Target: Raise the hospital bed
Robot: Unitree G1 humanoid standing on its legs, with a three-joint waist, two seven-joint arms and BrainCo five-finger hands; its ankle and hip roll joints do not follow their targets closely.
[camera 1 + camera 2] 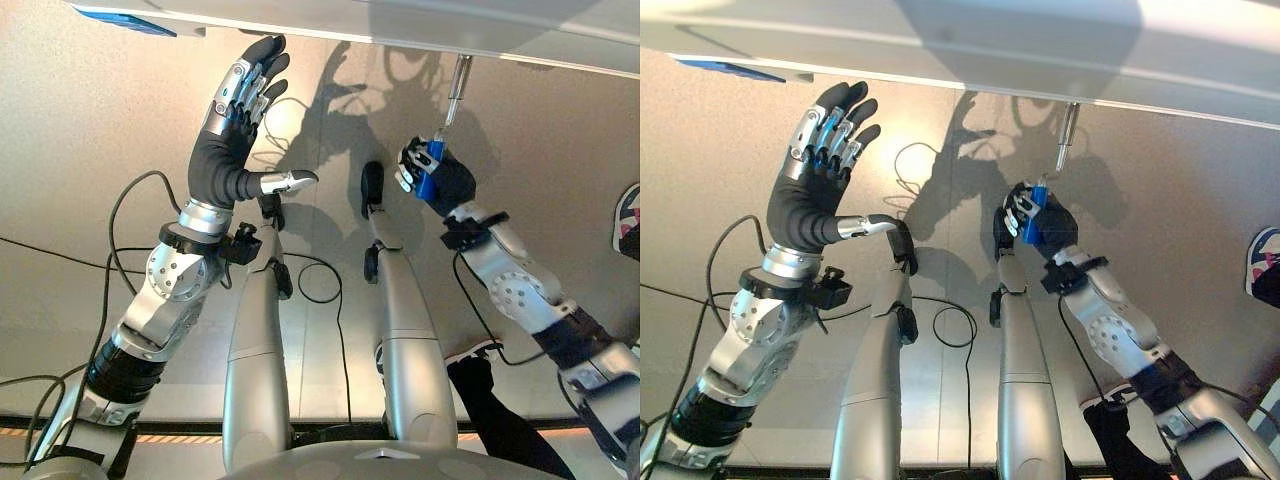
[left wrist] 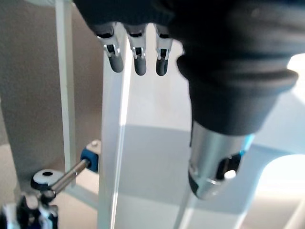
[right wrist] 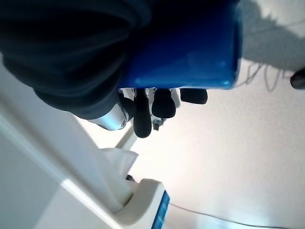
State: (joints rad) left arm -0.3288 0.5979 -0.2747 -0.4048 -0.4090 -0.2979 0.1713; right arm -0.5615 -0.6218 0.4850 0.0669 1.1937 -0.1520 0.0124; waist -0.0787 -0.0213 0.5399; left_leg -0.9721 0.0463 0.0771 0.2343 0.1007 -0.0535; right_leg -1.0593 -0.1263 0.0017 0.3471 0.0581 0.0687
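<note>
The right hand's (image 1: 432, 172) fingers are curled tight round the blue crank handle (image 1: 431, 166), which is joined to a thin metal rod (image 1: 456, 92) running up under the white hospital bed (image 1: 480, 28) frame at the far edge. The left hand (image 1: 238, 110) is held up, fingers spread and gripping nothing, just below the bed's edge over the beige floor (image 1: 80, 150).

One hospital bed (image 1: 470, 30); one blue crank handle (image 1: 431, 172) — two hands: left hand (image 1: 240, 100), right hand (image 1: 425, 175).
</note>
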